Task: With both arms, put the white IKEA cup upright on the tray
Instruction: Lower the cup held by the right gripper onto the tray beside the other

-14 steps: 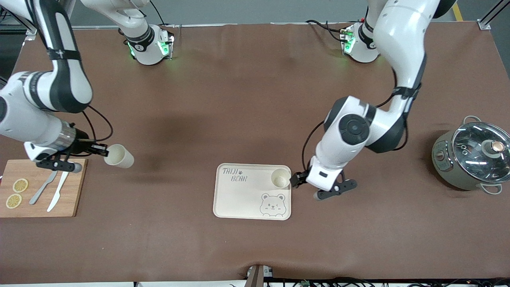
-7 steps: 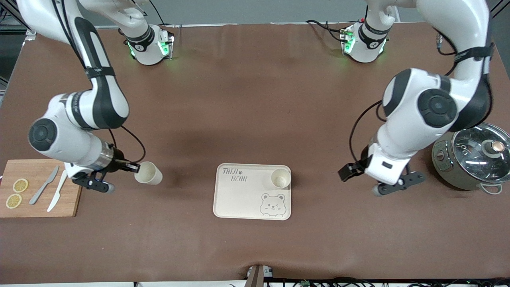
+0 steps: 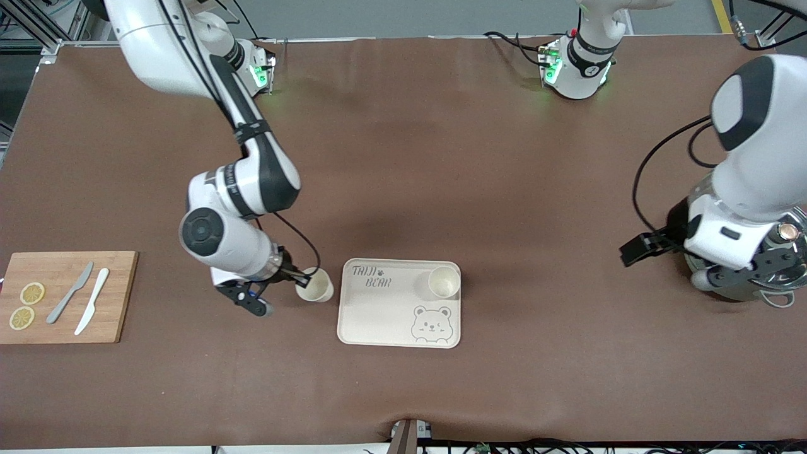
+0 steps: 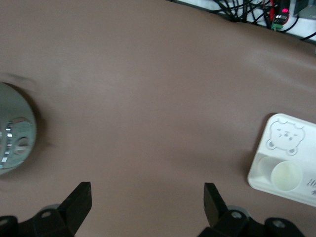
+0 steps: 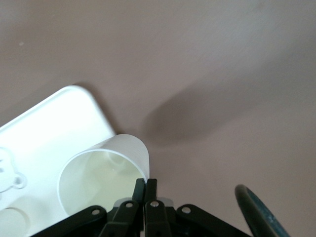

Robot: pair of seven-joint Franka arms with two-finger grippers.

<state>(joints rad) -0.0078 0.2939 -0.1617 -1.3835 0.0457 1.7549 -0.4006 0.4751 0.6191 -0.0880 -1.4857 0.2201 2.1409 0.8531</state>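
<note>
Tabletop (image 3: pixel 403 157): pot (image 3: pixel 772 277) under left hand (image 3: pixel 633 251)

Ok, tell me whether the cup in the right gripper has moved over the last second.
Yes. The held cup has travelled from beside the cutting board to just beside the tray.

2 cups (image 3: pixel 315 285), 1 tray (image 3: pixel 378 315), 1 pot (image 3: pixel 778 277), 2 knives (image 3: pixel 70 292).

My workplace was a robotics lab, my two arm bases (image 3: pixel 570 66) bolted to a brown-covered table (image 3: pixel 403 157), cables (image 3: pixel 504 446) along its edge, kitchen props laid out.
</note>
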